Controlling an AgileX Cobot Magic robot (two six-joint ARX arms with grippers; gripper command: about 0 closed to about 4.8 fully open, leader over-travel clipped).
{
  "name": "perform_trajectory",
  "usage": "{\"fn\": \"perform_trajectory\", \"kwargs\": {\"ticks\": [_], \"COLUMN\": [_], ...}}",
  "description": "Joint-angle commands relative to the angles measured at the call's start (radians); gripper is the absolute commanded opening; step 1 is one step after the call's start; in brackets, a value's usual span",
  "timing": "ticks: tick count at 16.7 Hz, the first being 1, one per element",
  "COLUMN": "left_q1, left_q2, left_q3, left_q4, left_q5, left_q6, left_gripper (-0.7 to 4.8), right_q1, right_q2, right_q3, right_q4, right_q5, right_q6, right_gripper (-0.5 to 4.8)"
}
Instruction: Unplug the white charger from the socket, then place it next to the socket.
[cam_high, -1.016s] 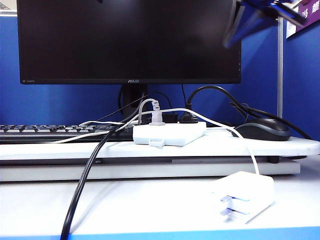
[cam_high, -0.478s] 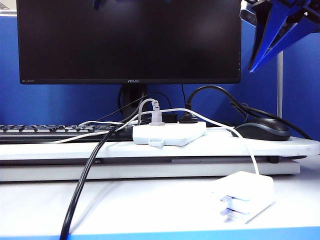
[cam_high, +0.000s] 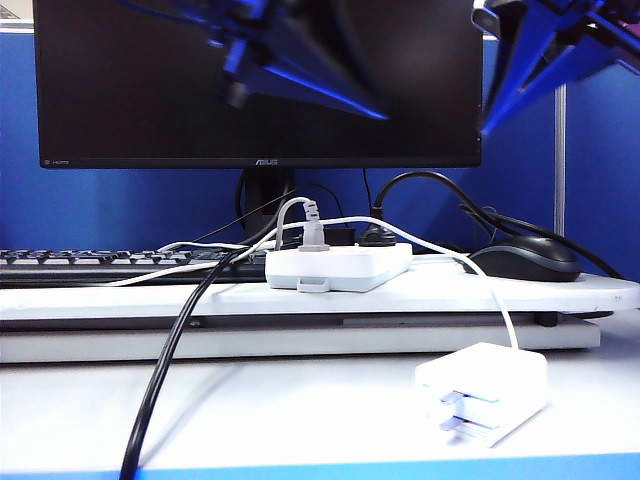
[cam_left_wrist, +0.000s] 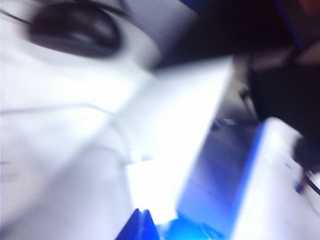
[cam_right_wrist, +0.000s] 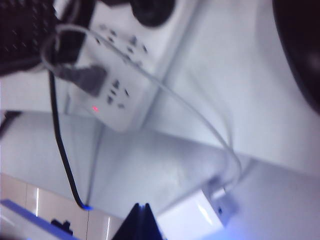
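Exterior view: our left gripper (cam_high: 300, 75) and right gripper (cam_high: 530, 65) hang high, fingers closed on nothing; well below them the white charger (cam_high: 485, 392) lies unplugged, in front of the socket (cam_high: 340, 267). Left wrist view: blurred, pinched fingertips (cam_left_wrist: 137, 227). Right wrist view: closed fingertips (cam_right_wrist: 141, 222) beside the charger (cam_right_wrist: 192, 220), the socket (cam_right_wrist: 125, 70) beyond.

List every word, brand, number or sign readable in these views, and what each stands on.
"ASUS": on the lower bezel of the monitor, centre.
Small mark on the bezel's lower left corner: too small to read.
Socket: a red light, no legible text.
Charger: no text visible.
Left wrist view: too blurred for any text.
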Motion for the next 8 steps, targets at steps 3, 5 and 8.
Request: {"fn": "perform_trajectory", "kwargs": {"ticks": [3,5,8], "left_q1": [-0.077,-0.095,-0.121], "left_q2": [0.072,0.1,0.155], "left_q3": [0.005,0.005,0.005], "left_q4": [-0.025,-0.025,-0.02], "left_q5": [0.006,0.007,-0.001], "left_q6": [0.0,-0.001,0.0], "left_gripper": [-0.03,-0.03,-0.01], "right_q1": [-0.008,-0.029,-0.078], "right_q2": [-0.008,-0.012,-0.023], "right_q3": [0.008,0.009,0.019], "right_q4": [0.09,0.104,0.184], "right_q5": [0.152,0.182,0.18], "right_q6": [-0.042,-0.042,-0.041], "right_gripper": [-0.05,-0.05,-0.05]}}
